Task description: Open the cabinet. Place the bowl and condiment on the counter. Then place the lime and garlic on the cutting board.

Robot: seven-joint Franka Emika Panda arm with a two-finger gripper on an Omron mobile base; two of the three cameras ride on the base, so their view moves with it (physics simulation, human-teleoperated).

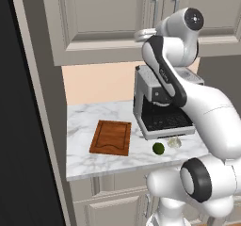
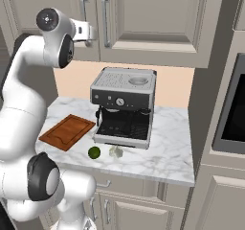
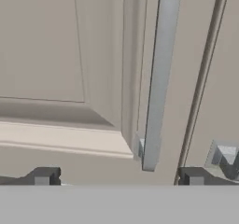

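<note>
The cabinet [image 1: 108,22] [image 2: 158,18] hangs above the counter [image 1: 84,159] [image 2: 167,152] with its doors shut. My gripper [image 3: 119,177] [image 2: 91,35] is open, raised to the lower end of the left door's silver bar handle [image 3: 158,78] [image 2: 85,8]; the bar's tip lies between the spread fingertips [image 3: 44,176], not clamped. The lime [image 1: 158,148] [image 2: 94,152] and garlic [image 1: 174,142] [image 2: 116,152] rest side by side on the counter in front of the coffee machine. The cutting board [image 1: 111,137] [image 2: 68,131] lies bare to their left. The bowl and condiment are hidden.
A steel coffee machine [image 2: 124,107] [image 1: 162,121] stands at the counter's middle, right of the board. A tall dark panel [image 1: 19,126] bounds the left end, and a built-in oven [image 2: 234,109] sits in the column at the right. Lower cabinets run under the counter.
</note>
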